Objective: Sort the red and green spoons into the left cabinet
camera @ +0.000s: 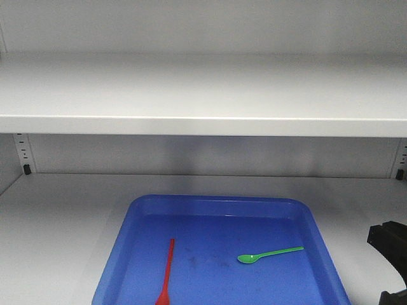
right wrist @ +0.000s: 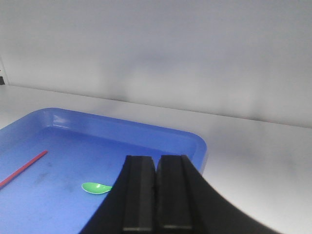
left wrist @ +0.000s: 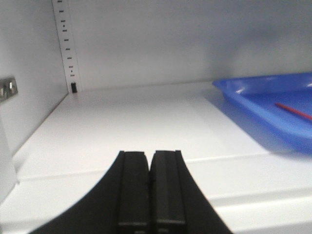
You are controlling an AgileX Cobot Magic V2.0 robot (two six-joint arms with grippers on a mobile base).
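Two spoons lie in the blue tray (camera: 219, 204) on the cabinet shelf (camera: 63, 210): the red spoon (camera: 167, 272) left, the green spoon (camera: 269, 255) right. Neither is sorted yet, I think. From the left wrist, the left claw (left wrist: 148, 195) is pressed together, empty. From the right wrist, the right claw (right wrist: 156, 195) is pressed together, empty, to the right of the tray.

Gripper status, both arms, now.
Left gripper: shut, holding nothing, over the bare white shelf.
Right gripper: shut, holding nothing, to the right of the blue tray.
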